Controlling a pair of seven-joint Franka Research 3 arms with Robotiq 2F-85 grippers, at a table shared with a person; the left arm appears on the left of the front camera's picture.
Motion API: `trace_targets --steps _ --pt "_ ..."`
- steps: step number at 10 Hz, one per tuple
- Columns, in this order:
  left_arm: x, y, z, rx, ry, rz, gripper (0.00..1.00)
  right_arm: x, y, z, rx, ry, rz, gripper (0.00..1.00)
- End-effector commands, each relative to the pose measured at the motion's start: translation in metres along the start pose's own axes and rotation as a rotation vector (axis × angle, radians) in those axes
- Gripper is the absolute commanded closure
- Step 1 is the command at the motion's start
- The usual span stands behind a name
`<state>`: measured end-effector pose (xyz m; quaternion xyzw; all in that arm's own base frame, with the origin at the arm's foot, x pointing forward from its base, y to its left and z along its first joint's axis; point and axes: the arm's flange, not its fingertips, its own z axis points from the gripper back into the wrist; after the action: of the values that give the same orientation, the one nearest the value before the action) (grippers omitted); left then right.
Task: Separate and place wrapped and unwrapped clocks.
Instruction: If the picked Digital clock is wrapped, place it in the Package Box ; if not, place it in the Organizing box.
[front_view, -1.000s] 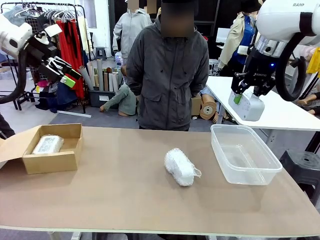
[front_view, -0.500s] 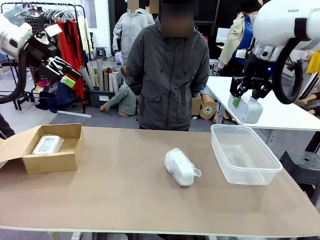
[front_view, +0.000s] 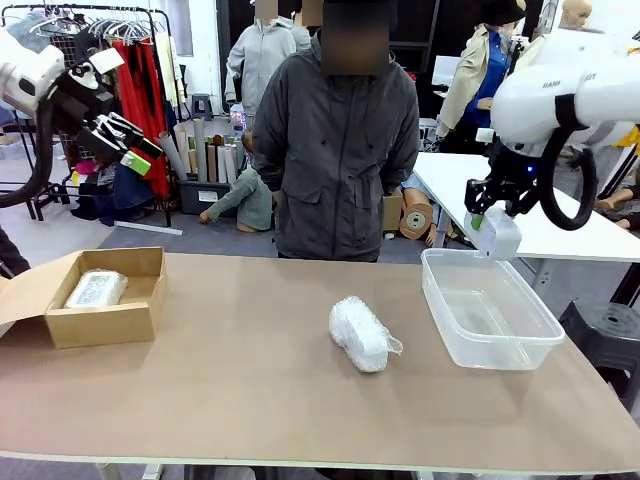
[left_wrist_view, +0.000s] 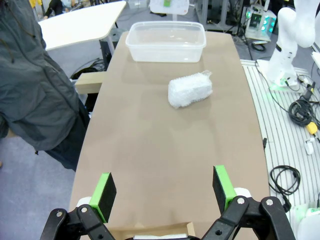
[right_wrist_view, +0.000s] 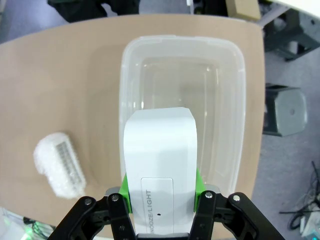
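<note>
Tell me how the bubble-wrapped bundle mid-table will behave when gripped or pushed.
The bubble-wrapped bundle will probably squash a little before firming up: its wrap looks puffy. Lumpy, oblong and lying flat on the table, it should slide or pivot rather than roll. The loose wrap tail at one end may crumple.

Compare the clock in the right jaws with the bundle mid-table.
The clock is bare, smooth white plastic; the bundle is lumpy bubble wrap. The clock hangs clamped in the right jaws over the tub; the bundle lies loose on the table. Both are whitish and oblong.
</note>
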<state>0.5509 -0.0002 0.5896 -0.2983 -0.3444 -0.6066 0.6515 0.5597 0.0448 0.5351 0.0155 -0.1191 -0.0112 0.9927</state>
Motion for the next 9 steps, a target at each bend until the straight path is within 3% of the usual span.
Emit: trace_targets --steps 1,5,9 --pt "-0.001 -0.001 0.001 -0.005 -0.003 -0.007 0.00 0.005 -0.014 -0.015 0.007 -0.023 -0.019 1.00" --pt "-0.001 -0.001 0.001 -0.005 -0.003 -0.007 0.00 -0.018 -0.023 -0.068 -0.013 0.007 0.040 1.00" --pt "-0.001 -0.001 0.001 -0.005 -0.003 -0.007 0.00 -0.032 -0.024 -0.080 0.022 0.032 -0.002 1.00"
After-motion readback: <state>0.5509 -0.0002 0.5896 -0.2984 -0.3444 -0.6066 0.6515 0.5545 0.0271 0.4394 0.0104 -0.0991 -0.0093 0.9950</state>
